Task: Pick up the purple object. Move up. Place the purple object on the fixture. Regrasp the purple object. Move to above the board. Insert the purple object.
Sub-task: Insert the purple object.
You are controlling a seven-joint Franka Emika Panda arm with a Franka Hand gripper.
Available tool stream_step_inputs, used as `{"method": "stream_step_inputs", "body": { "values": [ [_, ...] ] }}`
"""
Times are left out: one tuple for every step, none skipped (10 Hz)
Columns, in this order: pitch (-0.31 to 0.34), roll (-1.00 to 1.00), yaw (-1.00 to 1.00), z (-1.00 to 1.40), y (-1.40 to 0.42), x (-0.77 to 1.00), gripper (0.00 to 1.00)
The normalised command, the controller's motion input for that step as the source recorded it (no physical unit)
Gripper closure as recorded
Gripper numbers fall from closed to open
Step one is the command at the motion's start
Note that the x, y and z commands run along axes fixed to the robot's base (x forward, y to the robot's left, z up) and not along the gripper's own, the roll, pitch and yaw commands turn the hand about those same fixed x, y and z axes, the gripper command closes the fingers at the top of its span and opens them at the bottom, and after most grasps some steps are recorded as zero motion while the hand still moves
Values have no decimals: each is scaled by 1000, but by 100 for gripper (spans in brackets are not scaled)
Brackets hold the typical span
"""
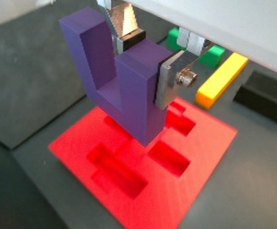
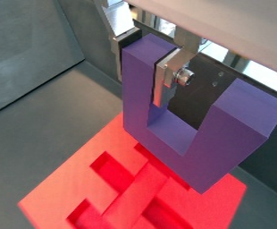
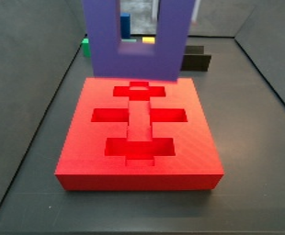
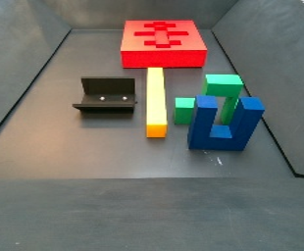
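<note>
The purple object (image 1: 120,80) hangs over the board (image 1: 213,134), one prong clamped in the gripper (image 1: 147,46). It is possibly misaligned with the recess, so it could jam on the rim.

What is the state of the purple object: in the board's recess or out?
Out. The gripper holds the purple object by one prong above the board, whose recesses show empty in a side view.
</note>
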Motion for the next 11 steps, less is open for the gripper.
{"method": "stream_step_inputs", "body": {
  "values": [
    [-61, 24, 17, -457, -206, 143, 100],
    [-171, 30, 60, -511, -209, 0, 100],
    [-40, 163, 111, -483, -280, 40, 100],
    [0, 236, 71, -526, -291, 57, 100],
    [-47, 189, 89, -477, -271, 0, 100],
    [-127, 113, 63, -331, -231, 0, 100],
    [-117, 97, 34, -294, -157, 0, 100],
    [-106, 74, 0, -306, -109, 131, 100],
    [-124, 57, 0, -349, -91, 134, 100],
    [-107, 49, 0, -340, -66, 117, 100],
    [-97, 33, 0, -334, -6, 83, 100]
  ]
}}
